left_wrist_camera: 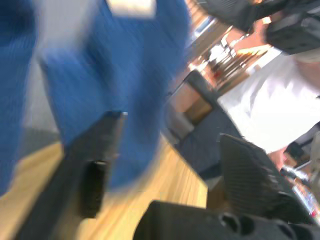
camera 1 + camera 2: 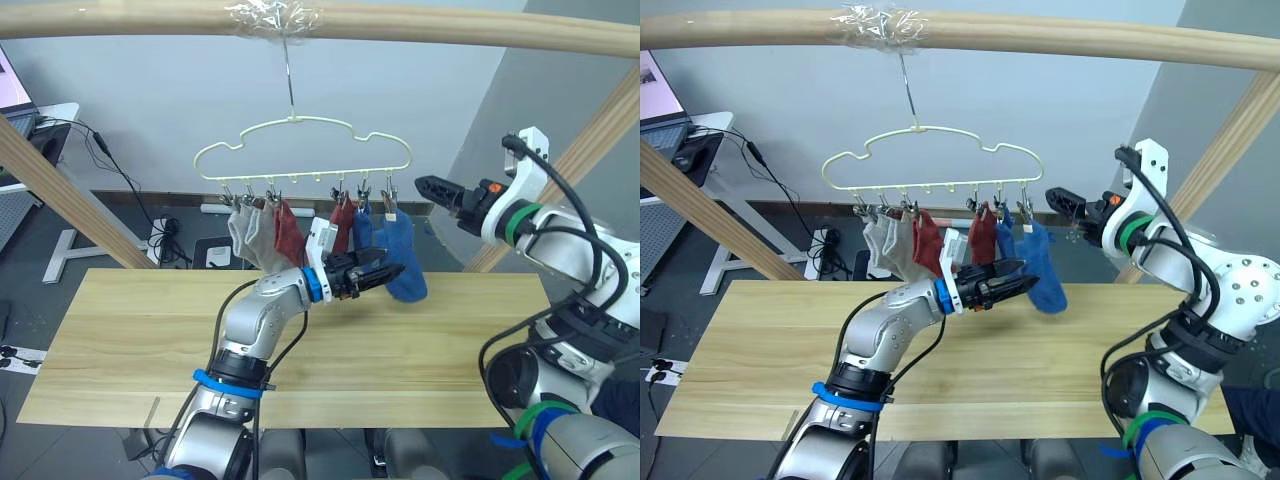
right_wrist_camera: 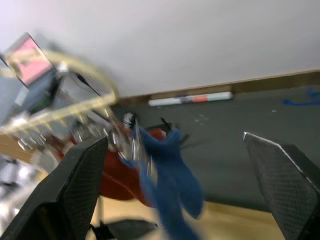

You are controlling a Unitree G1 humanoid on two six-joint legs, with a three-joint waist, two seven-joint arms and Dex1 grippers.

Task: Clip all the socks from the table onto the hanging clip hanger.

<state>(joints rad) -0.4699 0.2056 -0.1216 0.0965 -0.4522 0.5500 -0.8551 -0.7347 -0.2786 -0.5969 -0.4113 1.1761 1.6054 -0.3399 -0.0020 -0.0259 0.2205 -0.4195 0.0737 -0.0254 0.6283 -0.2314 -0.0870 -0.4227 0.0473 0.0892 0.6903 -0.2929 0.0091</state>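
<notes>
The pale-yellow clip hanger (image 2: 300,150) hangs by its hook from the wooden rail. Clipped along it are two grey socks (image 2: 248,235), a rust-red sock (image 2: 288,232), a second rust-red sock (image 2: 343,225) and two blue socks (image 2: 405,258). My left gripper (image 2: 396,271) is raised over the table (image 2: 150,340), open, its tips right at the lower part of the outer blue sock (image 1: 125,75); nothing sits between its fingers (image 1: 92,165). To the right of the hanger, level with the clips, my right gripper (image 2: 422,184) is open and empty, pointing at the blue socks (image 3: 170,180).
A round wooden rail (image 2: 450,28) spans the top, carried by slanted posts at the left (image 2: 60,190) and right (image 2: 590,150). Behind the table on the left stand a desk (image 2: 50,120) and floor cables (image 2: 165,235).
</notes>
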